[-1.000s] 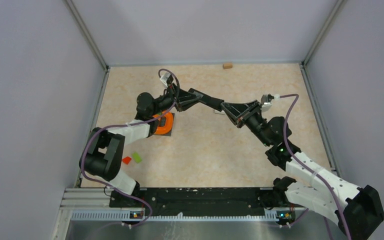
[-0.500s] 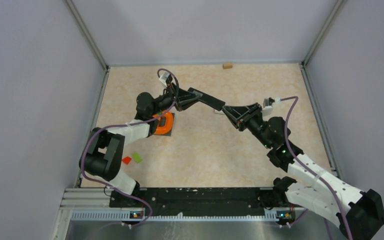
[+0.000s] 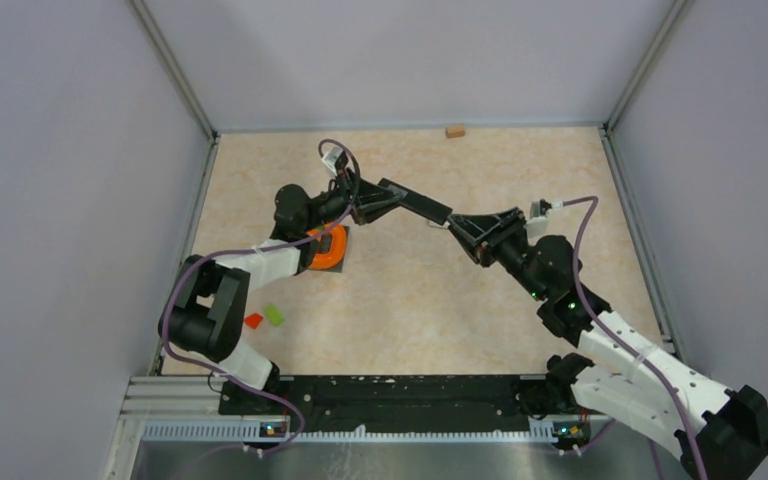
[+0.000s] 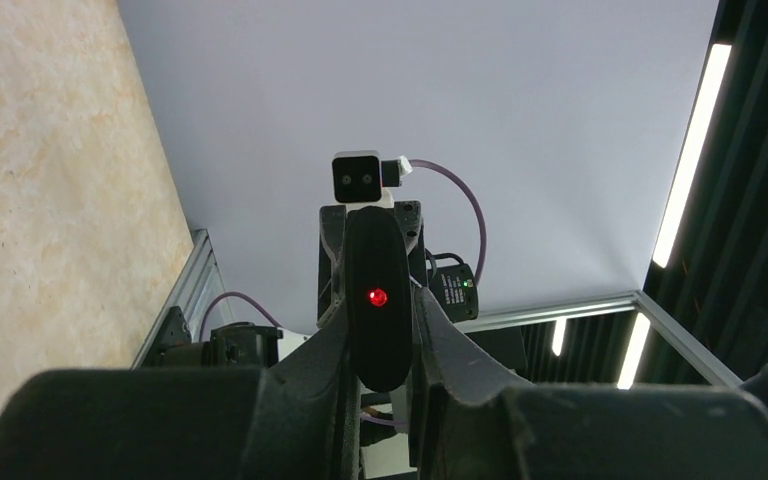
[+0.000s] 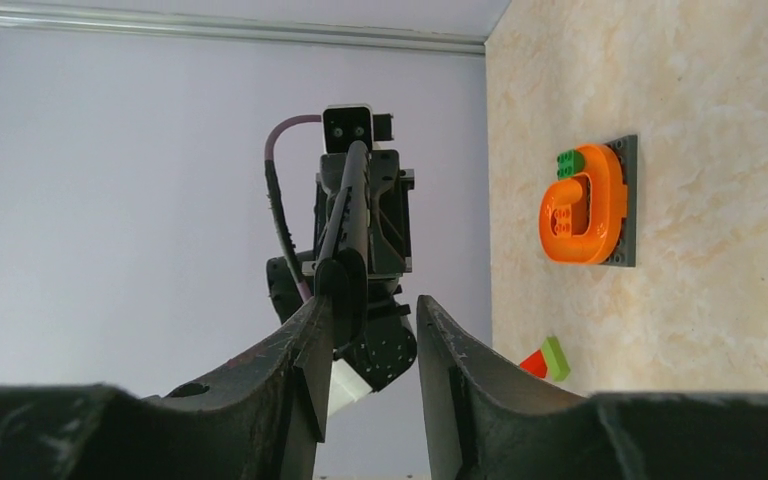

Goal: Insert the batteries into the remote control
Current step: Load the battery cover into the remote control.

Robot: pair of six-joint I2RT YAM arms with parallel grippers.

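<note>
A beige marbled counter (image 3: 410,310) carries two black-and-white arms that reach toward each other above it. Held between them, clear of the counter, is a long, slim black plastic remote control (image 3: 415,202). The left fingers (image 4: 322,350) are clamped on one end. The right fingers (image 5: 305,350) stand apart with its other end between them. By the left arm lie an orange ring on a grey plate (image 3: 328,247), a green block (image 3: 275,314) and a red block (image 3: 253,320). A tan block (image 3: 454,130) sits at the far edge.
</note>
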